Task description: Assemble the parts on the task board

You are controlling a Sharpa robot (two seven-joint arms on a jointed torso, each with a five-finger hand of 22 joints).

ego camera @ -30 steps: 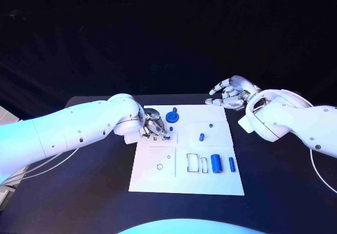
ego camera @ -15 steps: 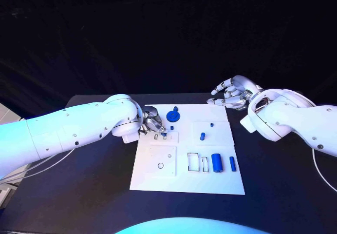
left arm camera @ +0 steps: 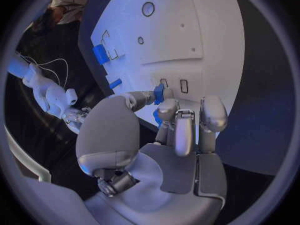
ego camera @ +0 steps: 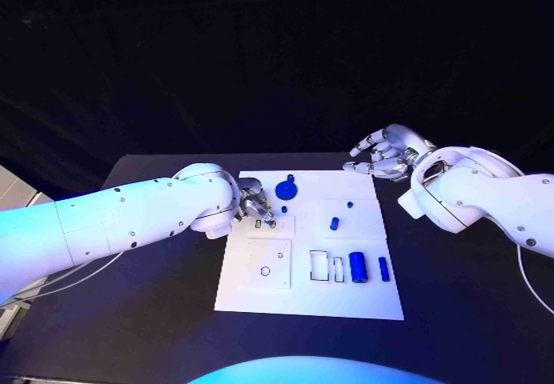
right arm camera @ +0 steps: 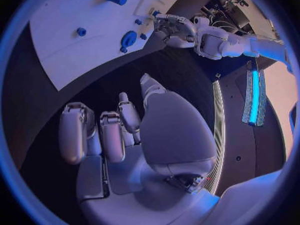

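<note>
Over task board (ego camera: 347, 300), left hand (ego camera: 256, 206) pinching part (left arm camera: 159, 92)

Dark room, black table, blue glow

A black curtain (ego camera: 277, 72) is hanging across the whole upper half of the head view, the black table (ego camera: 150, 320) is sitting below it, and a vertical blue light strip (right arm camera: 252, 97) is glowing at the right wrist view's right side.
</note>
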